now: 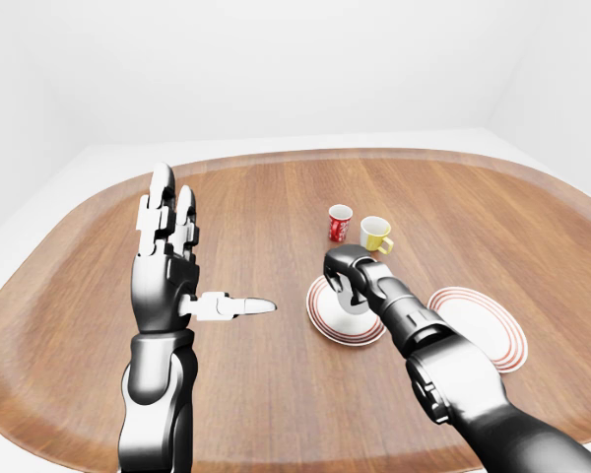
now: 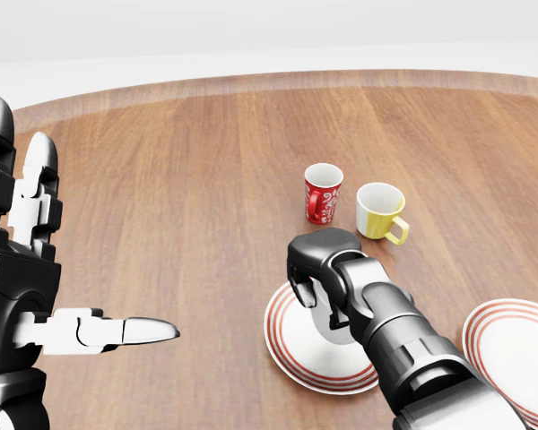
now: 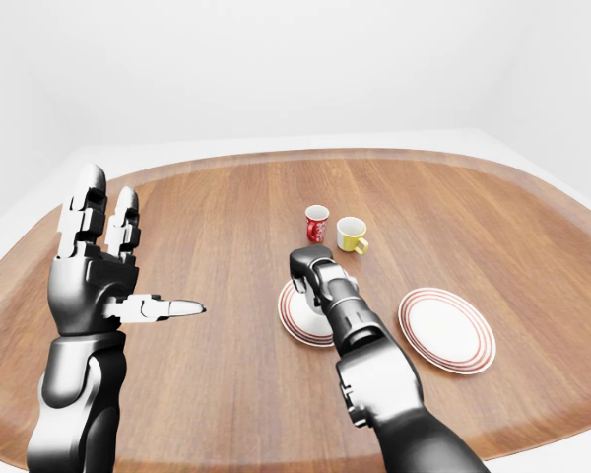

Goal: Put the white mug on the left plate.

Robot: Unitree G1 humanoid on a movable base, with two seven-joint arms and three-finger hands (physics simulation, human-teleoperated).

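Right now the right hand [image 2: 318, 287] is closed around the white mug [image 2: 334, 324], and most of the mug is hidden behind it. The mug hangs straight over the left plate [image 2: 287, 345], so the way to go is down. I cannot tell if it touches the plate yet. The left hand [image 2: 36, 296] is open and far off to the left, above the worktop [image 2: 179, 179].
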